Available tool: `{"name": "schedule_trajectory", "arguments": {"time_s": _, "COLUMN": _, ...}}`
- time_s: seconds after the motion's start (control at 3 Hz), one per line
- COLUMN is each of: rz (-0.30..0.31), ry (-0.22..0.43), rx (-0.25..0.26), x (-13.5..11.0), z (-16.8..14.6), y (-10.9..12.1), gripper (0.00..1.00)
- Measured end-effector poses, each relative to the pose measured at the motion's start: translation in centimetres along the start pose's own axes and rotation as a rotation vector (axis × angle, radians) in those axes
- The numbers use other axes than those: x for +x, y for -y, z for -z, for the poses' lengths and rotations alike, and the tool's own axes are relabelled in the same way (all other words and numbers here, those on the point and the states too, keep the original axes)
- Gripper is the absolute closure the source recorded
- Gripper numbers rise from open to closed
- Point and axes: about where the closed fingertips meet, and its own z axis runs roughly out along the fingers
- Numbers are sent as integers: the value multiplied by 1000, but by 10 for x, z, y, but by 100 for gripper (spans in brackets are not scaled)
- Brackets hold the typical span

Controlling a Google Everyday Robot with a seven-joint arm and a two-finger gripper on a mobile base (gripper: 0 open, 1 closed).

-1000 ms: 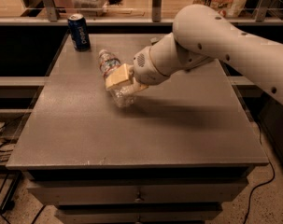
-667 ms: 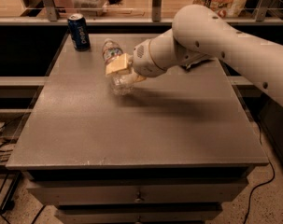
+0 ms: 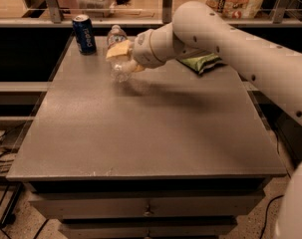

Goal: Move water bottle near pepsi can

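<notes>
The pepsi can [image 3: 84, 33] stands upright at the table's far left corner, dark blue with a silver top. The water bottle [image 3: 117, 54] is clear crinkled plastic, tilted, its cap end pointing away toward the back. My gripper [image 3: 121, 57], with yellowish fingers, is shut on the bottle's middle and holds it just above the grey table [image 3: 150, 128], a short way right of the can. The white arm reaches in from the right.
A green chip bag [image 3: 203, 62] lies on the table's far right, partly behind the arm. A shelf with a railing and packages runs behind the table. Drawers sit under the front edge; cables lie on the floor at left.
My gripper has carried the bottle up and left toward the far edge, closer to the can. The can has not moved.
</notes>
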Motion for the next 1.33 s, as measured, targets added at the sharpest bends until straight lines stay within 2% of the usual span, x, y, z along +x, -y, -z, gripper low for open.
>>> {"name": "schedule_trajectory", "arguments": {"time_s": 0.67, "rz": -13, "ry": 9, "rx": 0, "x": -4, "z": -10, "y": -1, "gripper": 100}}
{"name": "schedule_trajectory", "arguments": {"time_s": 1.0, "rz": -28, "ry": 26, "rx": 1, "x": -10, "z": -27, "y": -6, "gripper": 100}}
{"name": "schedule_trajectory", "arguments": {"time_s": 1.33, "rz": -56, "ry": 39, "rx": -15, "x": -19, "z": -47, "y": -11, "gripper": 87}}
